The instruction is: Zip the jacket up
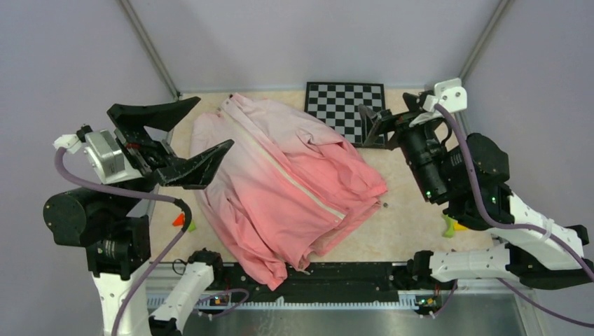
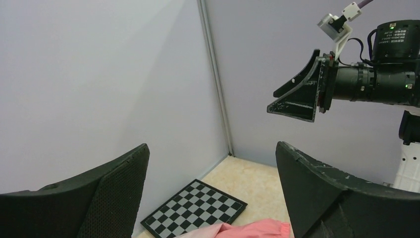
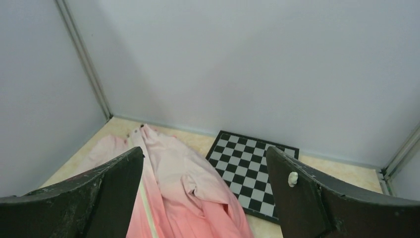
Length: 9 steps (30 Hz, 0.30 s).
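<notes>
The thin fabric jacket (image 1: 287, 189), pale pink at the collar and coral at the hem, lay on the beige table (image 1: 413, 217) beside a black-and-white checkerboard (image 1: 343, 105). The left gripper (image 1: 213, 122) and right gripper (image 1: 362, 126) hovered either side, jaws wide apart.

No words or numbers can be read for certain. A few lines of small white print are seen on the black motor housing (image 2: 394, 35) of the right arm, in the left wrist view, but the letters are too small and blurred to be made out.
</notes>
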{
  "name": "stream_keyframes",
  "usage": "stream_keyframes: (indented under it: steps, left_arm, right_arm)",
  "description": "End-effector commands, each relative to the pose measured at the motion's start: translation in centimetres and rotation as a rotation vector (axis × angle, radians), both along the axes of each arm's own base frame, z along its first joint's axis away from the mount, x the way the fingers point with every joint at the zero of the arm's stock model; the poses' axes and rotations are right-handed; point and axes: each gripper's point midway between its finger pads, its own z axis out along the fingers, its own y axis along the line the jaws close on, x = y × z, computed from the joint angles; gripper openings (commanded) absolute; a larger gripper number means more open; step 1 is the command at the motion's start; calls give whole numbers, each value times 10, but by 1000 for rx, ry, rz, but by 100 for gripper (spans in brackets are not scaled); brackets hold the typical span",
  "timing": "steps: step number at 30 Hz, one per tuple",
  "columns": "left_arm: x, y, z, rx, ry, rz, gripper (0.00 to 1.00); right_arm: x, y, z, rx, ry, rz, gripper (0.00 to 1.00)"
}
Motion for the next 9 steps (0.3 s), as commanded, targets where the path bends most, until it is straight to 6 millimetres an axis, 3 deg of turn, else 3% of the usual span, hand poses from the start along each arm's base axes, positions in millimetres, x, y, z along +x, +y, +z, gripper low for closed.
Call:
stream_keyframes:
  steps: [1, 9]
  left_arm:
    - [17, 3, -3, 4, 19, 46, 99]
    - [26, 3, -9, 16, 23, 78, 99]
  right_arm:
    - [0, -24, 31, 50, -57, -59, 92]
    - [2, -38, 19, 85, -64, -135, 92]
